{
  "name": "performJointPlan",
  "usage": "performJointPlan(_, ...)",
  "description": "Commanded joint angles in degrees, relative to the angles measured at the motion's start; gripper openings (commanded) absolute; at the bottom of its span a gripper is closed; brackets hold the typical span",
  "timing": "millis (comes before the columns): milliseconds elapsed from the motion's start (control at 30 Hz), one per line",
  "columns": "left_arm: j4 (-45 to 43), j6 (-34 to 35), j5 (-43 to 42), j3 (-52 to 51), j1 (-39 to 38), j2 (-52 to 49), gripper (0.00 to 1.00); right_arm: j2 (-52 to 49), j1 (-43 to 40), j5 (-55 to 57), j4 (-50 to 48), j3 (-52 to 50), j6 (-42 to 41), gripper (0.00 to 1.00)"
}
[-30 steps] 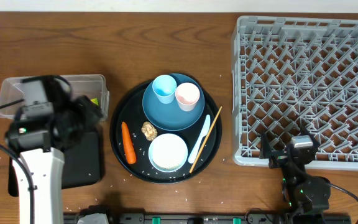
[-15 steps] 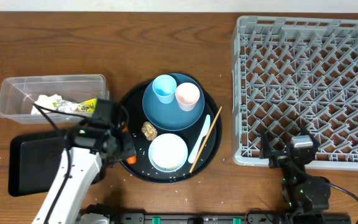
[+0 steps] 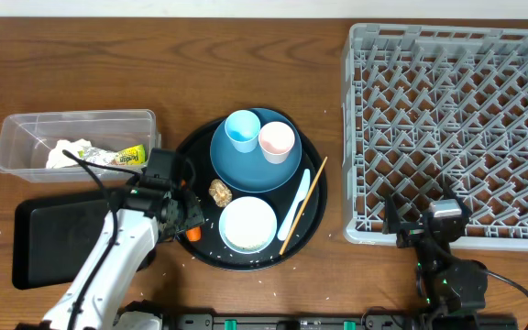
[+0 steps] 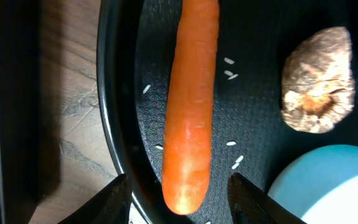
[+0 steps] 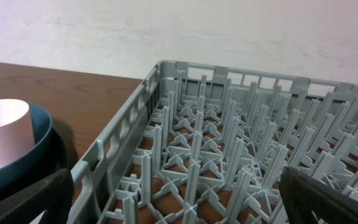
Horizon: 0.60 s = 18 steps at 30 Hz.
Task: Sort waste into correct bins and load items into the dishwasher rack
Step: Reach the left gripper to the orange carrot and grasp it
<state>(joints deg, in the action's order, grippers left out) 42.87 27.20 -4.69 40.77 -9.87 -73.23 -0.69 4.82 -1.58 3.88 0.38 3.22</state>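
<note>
the brown wooden table [image 3: 246,55] carries a clear tub [image 3: 26,120] at the left of the frame, a black rectangular tray [image 3: 53,229] just below it, a round black tray [image 3: 312,213] at centre, a grey rack [image 3: 447,110] filling the right, and a few rice grains [image 3: 274,269] near the bottom.

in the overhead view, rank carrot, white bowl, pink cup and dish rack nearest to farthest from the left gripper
1. carrot, inside the open left gripper
2. white bowl, just right of it on the round tray
3. pink cup, farther back on the blue plate
4. dish rack, far right of the table
</note>
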Motion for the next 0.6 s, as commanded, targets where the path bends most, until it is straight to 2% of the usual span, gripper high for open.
performJointPlan(0, -0.63, 0.31, 0.68, -0.33, -0.20, -2.64, 0.52, 0.26, -0.35, -0.35, 0.22, -0.09, 0.50, 0.99)
performJointPlan(300, -3.30, -0.61, 0.68, -0.33, -0.26, -10.14, 0.51, 0.26, -0.35, -0.35, 0.22, -0.09, 0.50, 0.99)
performJointPlan(567, -4.42, -0.79, 0.68, -0.33, -0.24, -12.92, 0.51, 0.26, -0.35, -0.35, 0.22, -0.09, 0.50, 0.99)
